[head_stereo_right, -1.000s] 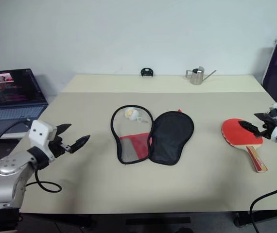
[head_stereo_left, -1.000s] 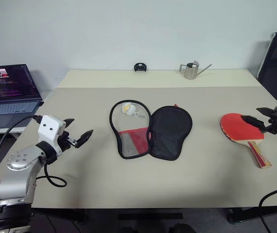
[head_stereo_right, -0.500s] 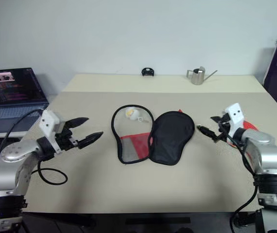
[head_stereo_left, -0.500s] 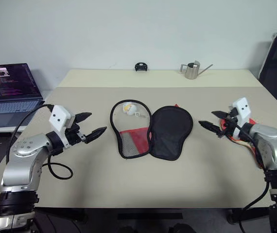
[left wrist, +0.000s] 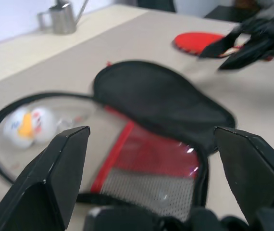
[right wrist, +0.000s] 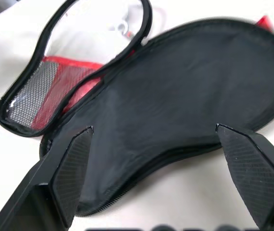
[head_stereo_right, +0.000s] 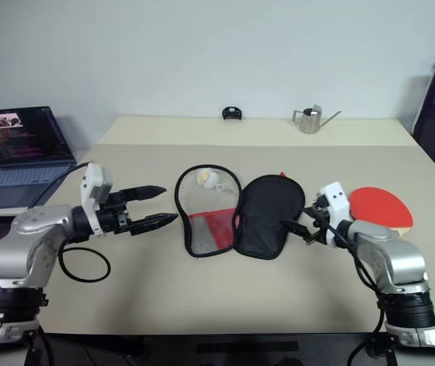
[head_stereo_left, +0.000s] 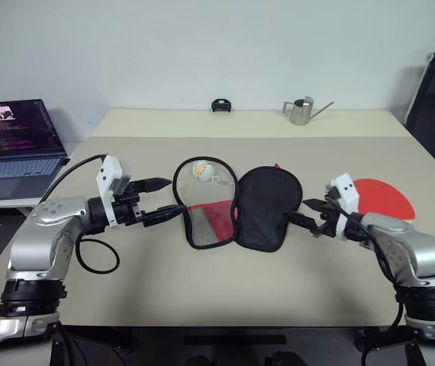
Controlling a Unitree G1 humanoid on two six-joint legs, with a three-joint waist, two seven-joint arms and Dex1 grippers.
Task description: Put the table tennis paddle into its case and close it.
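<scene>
While my left claw hangs with its fingers spread wide and nothing between them, its tips point at the left edge of the case, just beside the black zip rim. My right claw is also spread wide and empty, reaching toward the right edge of the case, near the black-lined half. The case lies opened flat in the middle of the desk: its left half shows a red band and mesh pocket with a small white-yellow charm inside the rim, and its right half shows black lining. The table tennis paddle rests on the desk behind my right arm, red face up, well apart from the case. At the desk's far edge stand a metal watering can and a small black object. A laptop sits open off to my left.
</scene>
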